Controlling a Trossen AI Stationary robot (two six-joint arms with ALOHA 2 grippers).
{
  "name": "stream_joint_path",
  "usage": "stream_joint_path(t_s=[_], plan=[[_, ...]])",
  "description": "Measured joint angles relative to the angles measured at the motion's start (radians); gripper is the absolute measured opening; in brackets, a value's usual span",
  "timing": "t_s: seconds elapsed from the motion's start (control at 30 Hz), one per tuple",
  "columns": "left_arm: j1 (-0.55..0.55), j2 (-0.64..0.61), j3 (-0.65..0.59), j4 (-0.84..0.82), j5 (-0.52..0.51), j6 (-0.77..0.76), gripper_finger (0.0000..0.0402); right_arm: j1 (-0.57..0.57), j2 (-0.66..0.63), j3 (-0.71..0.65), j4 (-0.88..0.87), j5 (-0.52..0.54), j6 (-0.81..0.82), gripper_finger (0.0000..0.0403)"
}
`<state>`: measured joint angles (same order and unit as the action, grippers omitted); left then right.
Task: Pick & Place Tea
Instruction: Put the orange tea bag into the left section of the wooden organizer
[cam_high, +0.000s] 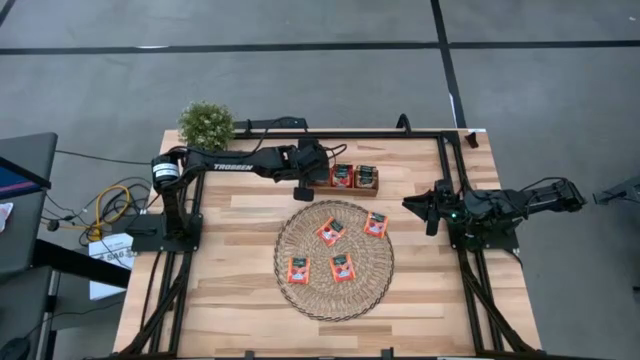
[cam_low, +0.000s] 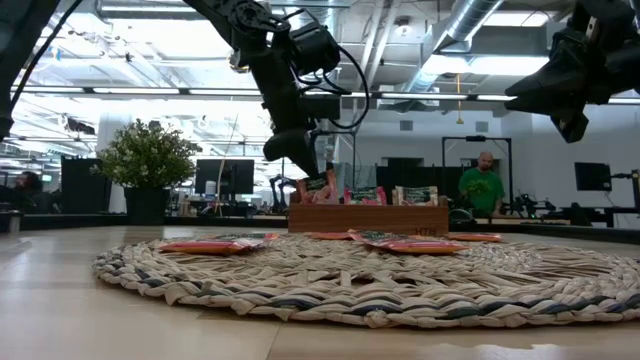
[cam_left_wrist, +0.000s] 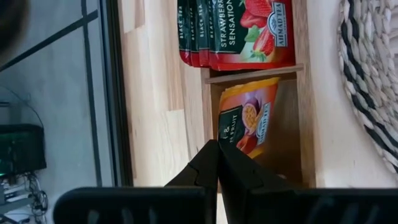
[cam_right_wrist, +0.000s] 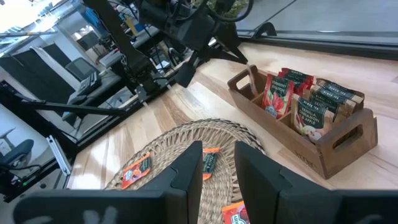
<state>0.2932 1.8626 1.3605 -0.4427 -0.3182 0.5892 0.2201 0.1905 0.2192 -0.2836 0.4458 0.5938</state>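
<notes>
The left gripper (cam_high: 303, 192) hangs over the left end of the wooden tray (cam_high: 355, 189), near the back edge of the table (cam_high: 240, 310); its fingers (cam_left_wrist: 214, 168) are pressed tightly together and hold nothing. Just in front of those fingers, in the left wrist view, an orange sachet (cam_left_wrist: 249, 118) stands in the end compartment, with the gripper's tips right at its edge; whether they touch it cannot be told. The next compartment holds a row of upright red sachets (cam_left_wrist: 249, 31). The tray's other compartments are also filled with standing tea sachets (cam_right_wrist: 311, 109). In front of the tray lies the round straw mat (cam_high: 334, 260), and four red-orange sachets lie flat on it: one near the middle (cam_high: 330, 231), one toward the right edge (cam_high: 375, 224), one at the lower left (cam_high: 298, 270) and one beside it (cam_high: 342, 267). The right gripper (cam_high: 431, 212) waits above the table's right side, well apart from the mat, its fingers (cam_right_wrist: 186, 171) a narrow gap apart and empty. A potted plant (cam_high: 206, 124) stands at the table's back left corner.
</notes>
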Motion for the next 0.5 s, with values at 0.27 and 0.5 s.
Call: stream_joint_path(t_s=[0.27,0.5], plan=[[0.000,0.000,0.000,0.000,-0.019,-0.006,0.0000,0.000,0.000,0.000,0.000,0.000,0.000,0.0085],[0.000,0.000,0.000,0.000,-0.019,-0.001,0.0000,0.000,0.000,0.000,0.000,0.000,0.000,0.0085]])
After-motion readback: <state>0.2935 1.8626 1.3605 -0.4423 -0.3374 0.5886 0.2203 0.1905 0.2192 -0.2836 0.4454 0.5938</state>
